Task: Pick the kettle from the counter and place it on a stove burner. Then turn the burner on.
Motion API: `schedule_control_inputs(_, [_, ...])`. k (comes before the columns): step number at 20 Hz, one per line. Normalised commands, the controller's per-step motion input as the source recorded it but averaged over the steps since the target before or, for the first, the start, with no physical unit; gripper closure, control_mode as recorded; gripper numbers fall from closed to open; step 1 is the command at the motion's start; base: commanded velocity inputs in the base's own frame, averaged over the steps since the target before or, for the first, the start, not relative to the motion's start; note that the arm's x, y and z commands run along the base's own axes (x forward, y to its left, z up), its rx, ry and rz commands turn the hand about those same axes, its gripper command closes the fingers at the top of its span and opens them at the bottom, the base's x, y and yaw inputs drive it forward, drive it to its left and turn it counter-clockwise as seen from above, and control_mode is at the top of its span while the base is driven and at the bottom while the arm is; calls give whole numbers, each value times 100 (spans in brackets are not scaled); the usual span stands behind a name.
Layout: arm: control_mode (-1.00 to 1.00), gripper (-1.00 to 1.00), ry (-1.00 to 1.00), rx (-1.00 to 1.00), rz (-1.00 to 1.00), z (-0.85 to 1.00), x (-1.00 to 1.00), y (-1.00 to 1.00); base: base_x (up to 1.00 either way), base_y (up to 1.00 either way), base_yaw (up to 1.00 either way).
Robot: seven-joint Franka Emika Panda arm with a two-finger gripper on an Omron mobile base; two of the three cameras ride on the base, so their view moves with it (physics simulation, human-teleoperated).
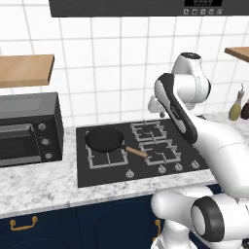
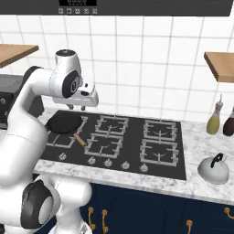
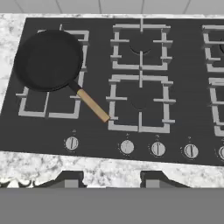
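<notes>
A white-tiled kitchen with a marble counter (image 2: 201, 185). At left, a black pan (image 2: 64, 122) covers one burner; the gripper (image 2: 77, 108) hovers above, jaws parted and empty. Far right, the kettle (image 2: 214, 168) waits, ungrasped.

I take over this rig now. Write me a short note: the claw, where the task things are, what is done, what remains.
Claw: high over the cooktop's left part, holding nothing; open or shut is hard to tell.
Kettle: upright on the counter, right of the cooktop, untouched.
Frying pan: on the left burners.
The middle burners and the right ones are free.
Done: nothing yet.
Left: fetch kettle, set it on a free burner, turn its knob.
</notes>
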Motion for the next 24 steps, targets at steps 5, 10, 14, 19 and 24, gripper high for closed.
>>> schedule_control_inputs(5, [-100,-100,0,1,-10,-9,-20,-64,0,0,0])
schedule_control_inputs(10, [-100,-100,4,2,-25,-12,-42,-100,0,0,0])
schedule_control_inputs(14, [-100,-100,9,2,-33,-13,-39,-100,0,0,0])
schedule_control_inputs(19, [-100,-100,12,3,-35,-20,-18,-100,0,0,0])
schedule_control_inputs(24, [-100,-100,16,3,-37,-23,0,-100,0,0,0])
